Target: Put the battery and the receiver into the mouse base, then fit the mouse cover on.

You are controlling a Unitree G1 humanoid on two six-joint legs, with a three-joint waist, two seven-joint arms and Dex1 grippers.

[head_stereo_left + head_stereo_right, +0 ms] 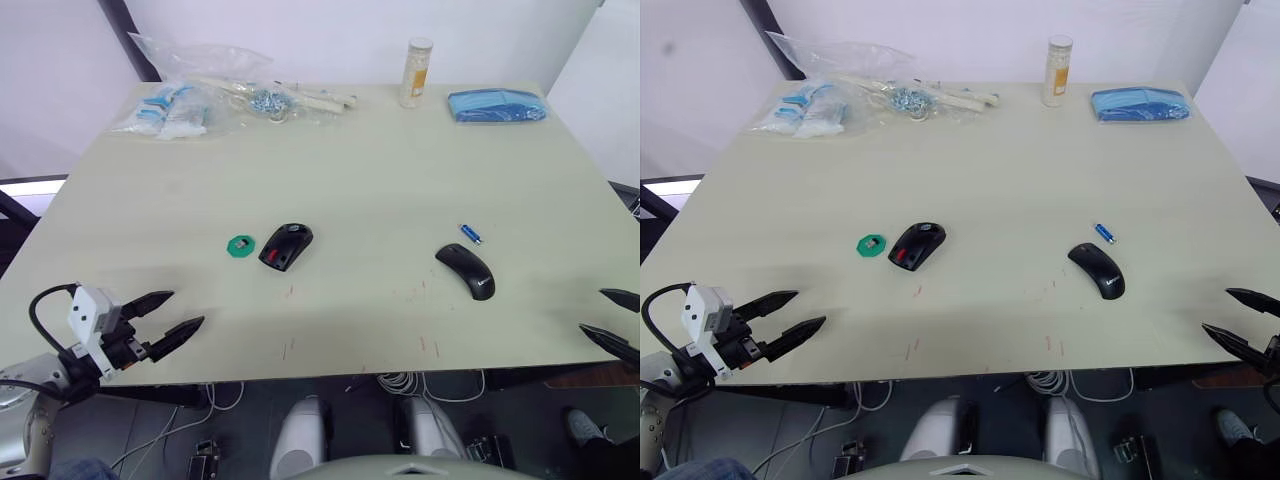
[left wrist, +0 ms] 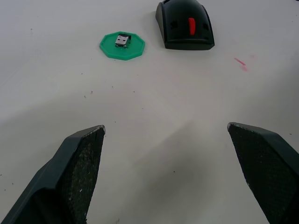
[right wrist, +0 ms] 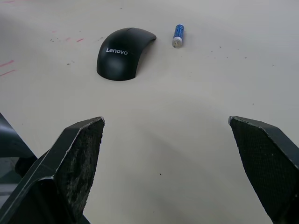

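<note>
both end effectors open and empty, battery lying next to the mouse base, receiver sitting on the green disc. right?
One thing is off: the battery lies next to the mouse cover, not the mouse base, as the right wrist view shows. The rest holds: the left end effector and right end effector are open and empty, and the receiver sits on the green disc.

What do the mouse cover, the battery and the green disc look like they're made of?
Mouse cover: probably moulded plastic, smooth black, faint sheen, pale printed logo.
Battery: likely metal under a glossy blue wrapper; its bare end shines silver.
Green disc: looks like matte plastic with faceted edges, holding a small metal-faced receiver.
</note>
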